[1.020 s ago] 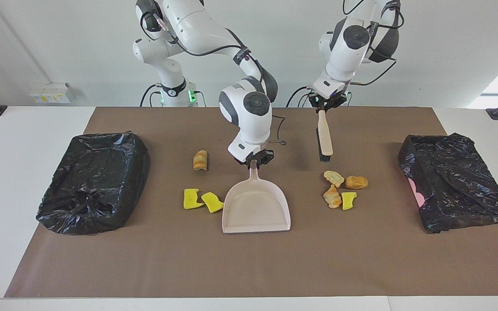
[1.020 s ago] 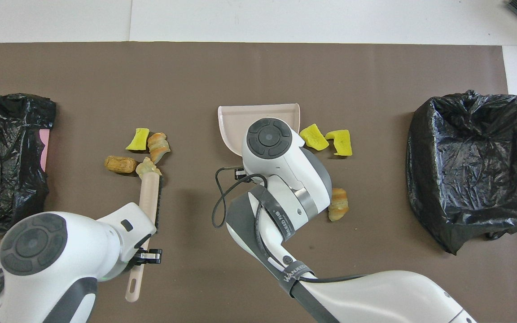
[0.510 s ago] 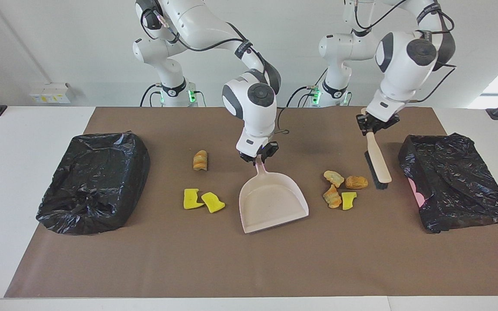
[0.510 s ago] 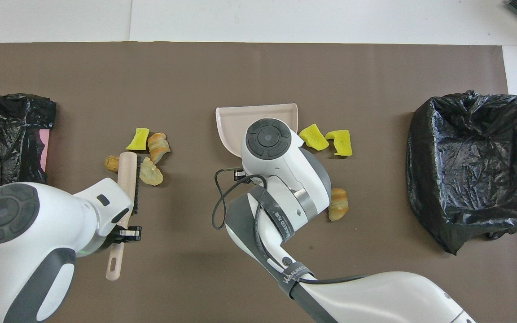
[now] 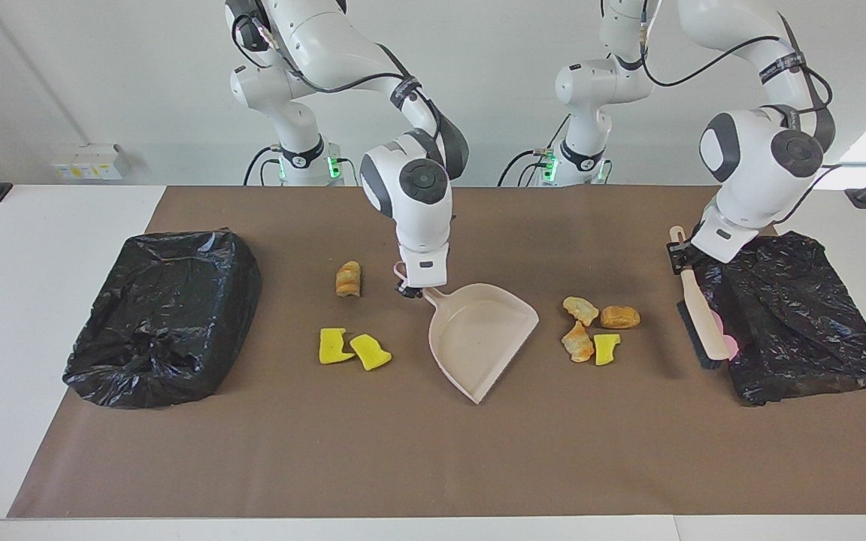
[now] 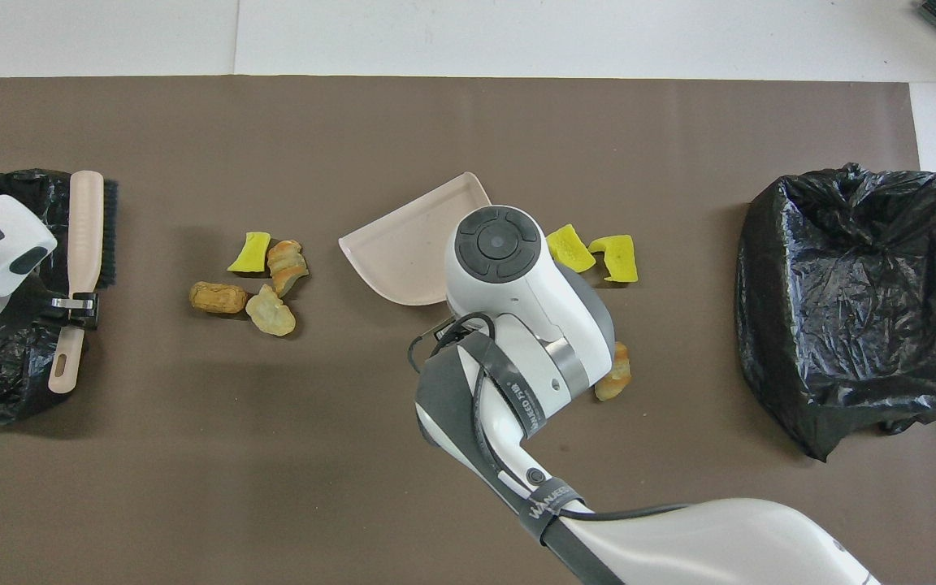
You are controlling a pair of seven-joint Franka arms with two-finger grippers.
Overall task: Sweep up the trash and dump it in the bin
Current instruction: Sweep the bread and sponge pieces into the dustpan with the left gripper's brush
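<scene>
Seven trash (image 5: 591, 330) scraps on worktop (image 6: 468, 122), two clusters flanking dustpan (image 5: 482, 338). We judge them light, soft, rollable: push with bristles, not pinch. Right pincer (image 5: 412, 289) clenched on dustpan handle; left pincer (image 5: 679, 255) clenched on brush (image 5: 700, 323), beside bin (image 5: 794, 315).

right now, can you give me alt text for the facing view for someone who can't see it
Two white robot arms work over a brown mat: the right gripper holds a beige dustpan by its handle mid-table, the left gripper holds a brush beside a black bin bag. Four scraps lie between dustpan and brush, and three more lie toward another black bag.
</scene>
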